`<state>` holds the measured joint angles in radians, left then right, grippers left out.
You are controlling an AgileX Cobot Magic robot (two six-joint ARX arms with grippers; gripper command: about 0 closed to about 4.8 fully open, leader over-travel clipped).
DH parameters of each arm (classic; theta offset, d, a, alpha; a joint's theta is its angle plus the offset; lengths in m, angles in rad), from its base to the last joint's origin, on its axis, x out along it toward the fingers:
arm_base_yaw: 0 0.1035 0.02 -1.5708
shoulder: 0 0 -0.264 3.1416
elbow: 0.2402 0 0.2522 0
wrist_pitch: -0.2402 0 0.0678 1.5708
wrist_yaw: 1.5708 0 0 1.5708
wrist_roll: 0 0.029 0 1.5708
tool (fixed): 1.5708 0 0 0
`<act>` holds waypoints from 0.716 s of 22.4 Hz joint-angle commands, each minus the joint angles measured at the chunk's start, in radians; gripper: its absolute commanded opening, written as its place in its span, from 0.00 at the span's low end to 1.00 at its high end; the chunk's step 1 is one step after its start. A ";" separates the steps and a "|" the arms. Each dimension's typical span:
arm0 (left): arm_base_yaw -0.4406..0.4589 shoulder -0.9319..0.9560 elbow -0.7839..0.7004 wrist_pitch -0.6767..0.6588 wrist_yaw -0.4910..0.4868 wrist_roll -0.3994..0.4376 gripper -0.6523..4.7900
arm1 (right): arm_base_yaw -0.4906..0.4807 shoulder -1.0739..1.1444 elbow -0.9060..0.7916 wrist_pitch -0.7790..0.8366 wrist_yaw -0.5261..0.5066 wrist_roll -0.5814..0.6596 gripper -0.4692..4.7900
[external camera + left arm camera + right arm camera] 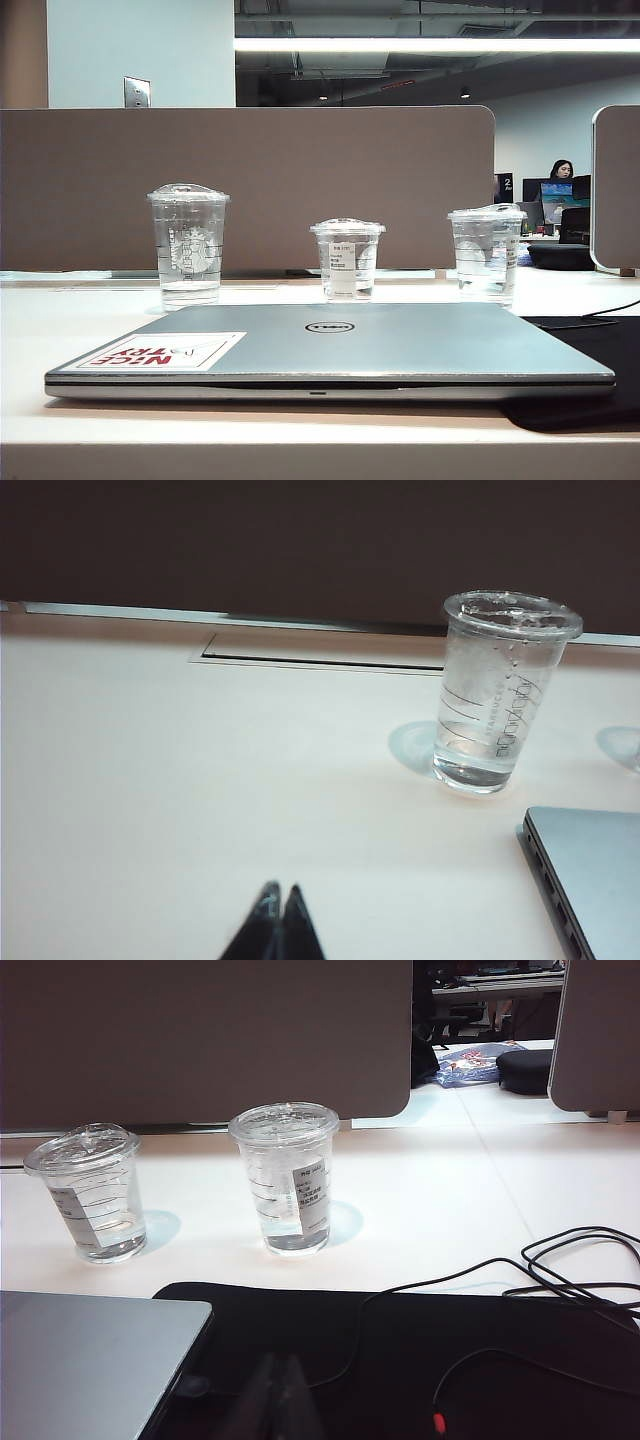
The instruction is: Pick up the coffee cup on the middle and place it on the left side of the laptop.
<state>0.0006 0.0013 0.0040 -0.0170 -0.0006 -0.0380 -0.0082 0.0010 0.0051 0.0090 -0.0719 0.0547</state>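
My exterior camera sits low at the table's near edge, facing level across the closed laptop toward the far partition. My left wrist camera looks down and forward over the table's left part, close to the tall cup. My right wrist camera looks forward over the right part. Both wrist views share laptop corners with the exterior view.

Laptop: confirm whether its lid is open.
No. The laptop lies flat on the table with its lid shut, logo facing up.
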 commanded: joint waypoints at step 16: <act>0.000 0.000 0.003 0.093 0.146 -0.099 0.11 | 0.122 0.084 -0.004 0.017 0.008 -0.003 0.08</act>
<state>0.0006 0.0013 0.0040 0.0193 0.0597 -0.1005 0.0921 0.0666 0.0051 0.0093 -0.0643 0.0547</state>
